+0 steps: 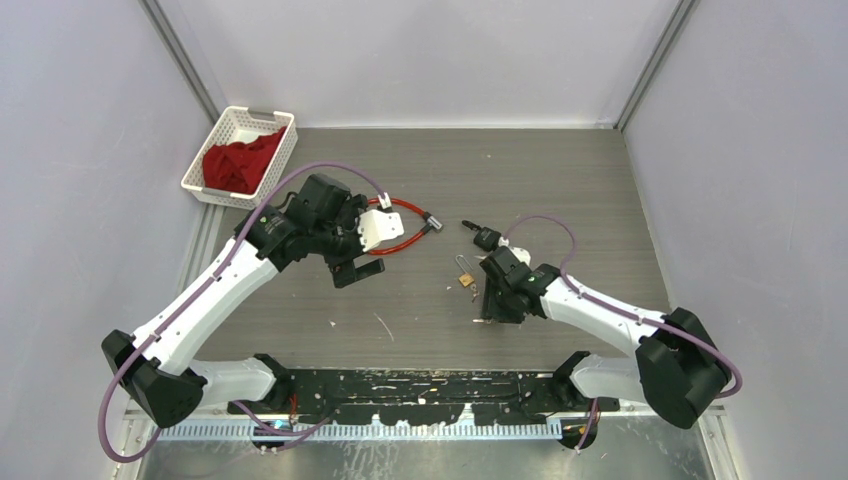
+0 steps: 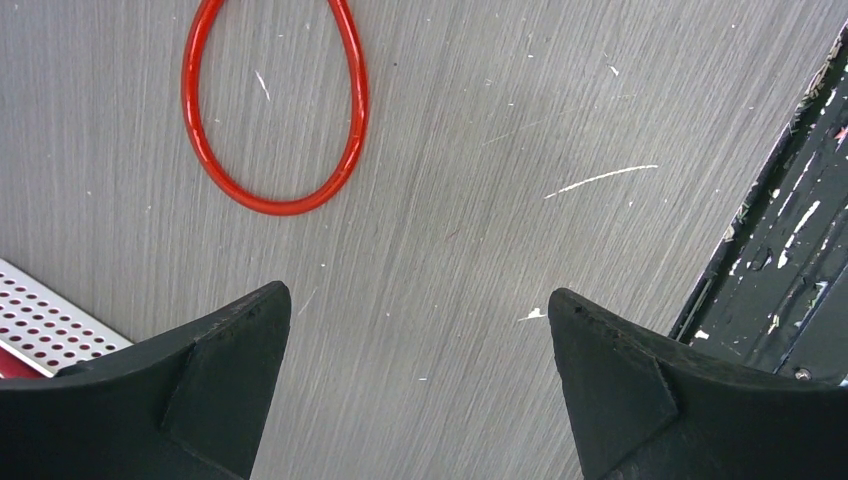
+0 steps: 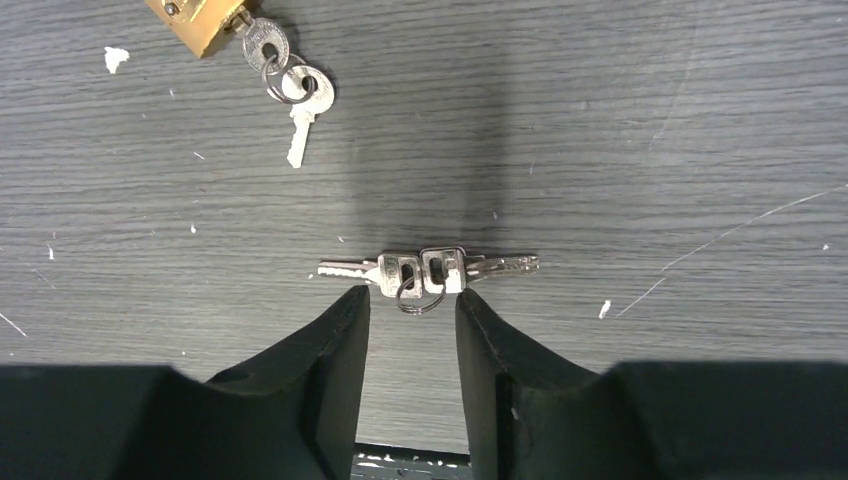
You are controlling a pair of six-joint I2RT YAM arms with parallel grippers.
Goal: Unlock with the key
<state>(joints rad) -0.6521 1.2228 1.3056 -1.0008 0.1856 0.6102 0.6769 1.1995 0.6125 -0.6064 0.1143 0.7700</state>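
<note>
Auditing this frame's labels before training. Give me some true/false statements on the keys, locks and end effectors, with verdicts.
1. The left end effector is open over the bare table. True.
2. The right end effector has lifted the pair of keys. False: the keys lie flat on the table, just beyond its fingertips, with the jaws apart.
3. The brass padlock lies apart from the pair of keys. True.
4. The red cable loop is clamped in the left end effector. False: it lies on the table beyond the fingers, untouched.
5. The white basket holds the padlocks. False: it holds red cloth.
</note>
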